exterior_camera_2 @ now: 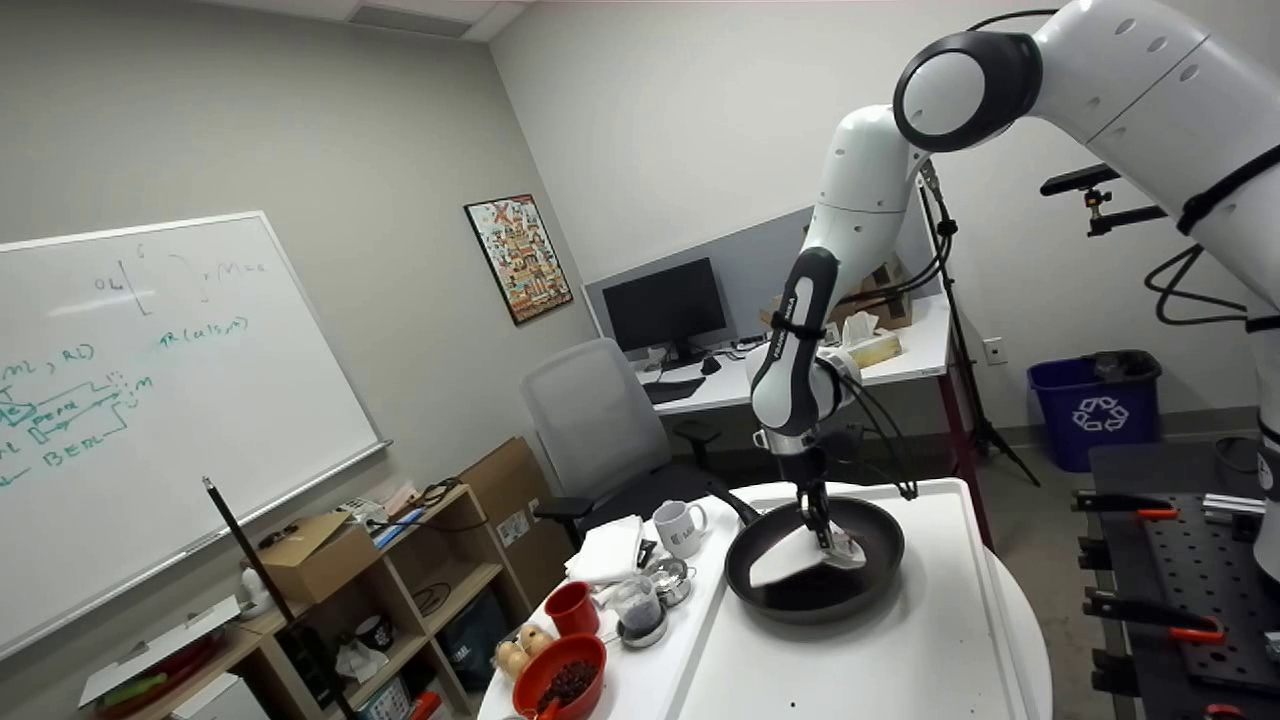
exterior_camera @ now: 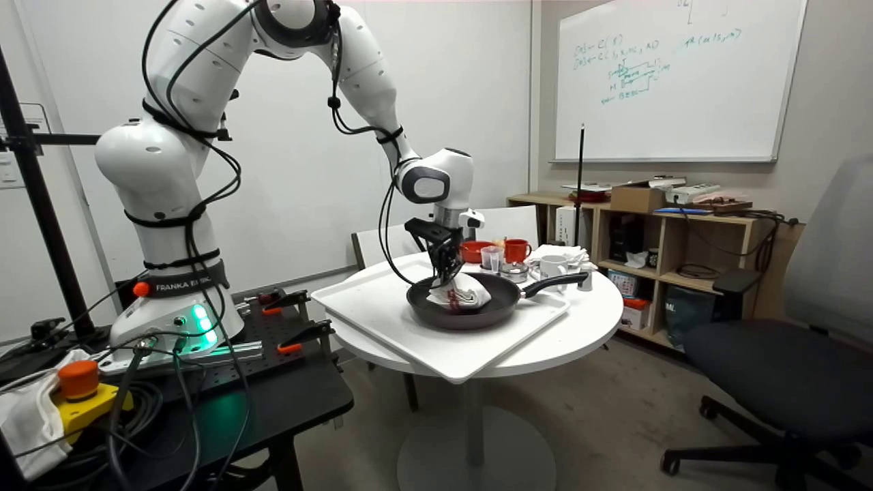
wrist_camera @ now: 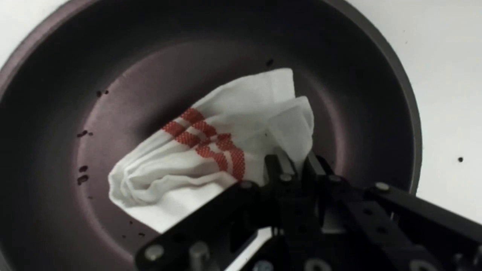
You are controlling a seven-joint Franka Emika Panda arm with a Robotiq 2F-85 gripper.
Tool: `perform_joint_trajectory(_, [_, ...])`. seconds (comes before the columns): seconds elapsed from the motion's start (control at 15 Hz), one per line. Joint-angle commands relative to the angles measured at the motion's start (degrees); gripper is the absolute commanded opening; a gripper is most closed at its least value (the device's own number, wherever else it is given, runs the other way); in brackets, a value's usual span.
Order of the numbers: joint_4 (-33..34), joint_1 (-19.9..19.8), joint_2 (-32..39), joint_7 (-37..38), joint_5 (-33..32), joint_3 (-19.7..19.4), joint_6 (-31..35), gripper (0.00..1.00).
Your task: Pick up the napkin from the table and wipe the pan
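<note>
Gripper Closed on Napkin Inside the Pan

The gripper (wrist_camera: pixel 296 166) points down into the pan (wrist_camera: pixel 124 105). Its jaws are closed on the napkin (wrist_camera: pixel 211 150), with part of the cloth pinched between the fingertips (wrist_camera: pixel 272 165).

The napkin is located inside the rim of the pan. It is white, bunched into several folds, and carries red woven stripes. Contact between the whole underside of the napkin and the floor of the pan cannot be confirmed.

Dark specks (wrist_camera: pixel 83 180) are scattered on the floor of the pan, chiefly toward its edge. A further speck (wrist_camera: pixel 460 159) lies just outside the pan.

The pan rests on a white tray (exterior_camera: pixel 368 293), which lies beneath it on the round table (exterior_camera: pixel 593 314). The handle (exterior_camera: pixel 554 280) of the pan points away from the robot base (exterior_camera: pixel 164 310).

On the table beside the pan, a mug (exterior_camera_2: pixel 678 530) stands near the handle; a folded white stack (exterior_camera_2: pixel 605 550) lies farther from the pan than the mug. A small metal vessel (exterior_camera_2: pixel 668 580) and a clear cup (exterior_camera_2: pixel 637 603) stand near the pan. A red cup (exterior_camera_2: pixel 572 608) and a red bowl (exterior_camera_2: pixel 562 646) stand farther out from the pan; the bowl contains dark, bean-like pieces (exterior_camera_2: pixel 572 682).

A wooden shelf unit (exterior_camera: pixel 682 245) and an office chair (exterior_camera: pixel 771 368) stand well apart from the pan
</note>
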Motion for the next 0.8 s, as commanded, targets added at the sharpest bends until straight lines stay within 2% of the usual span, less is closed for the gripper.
perform_joint_trajectory(0.0, [6.26, 0.21, 3.67, 4.87, -1.79, -0.86, -2.04, 0.03])
perform_joint_trajectory(0.4, [14.78, -0.74, 9.24, 8.07, -1.40, -1.61, -5.72, 0.03])
perform_joint_trajectory(0.73, [17.74, -1.40, 12.85, 7.68, -1.87, -1.78, -5.91, 0.03])
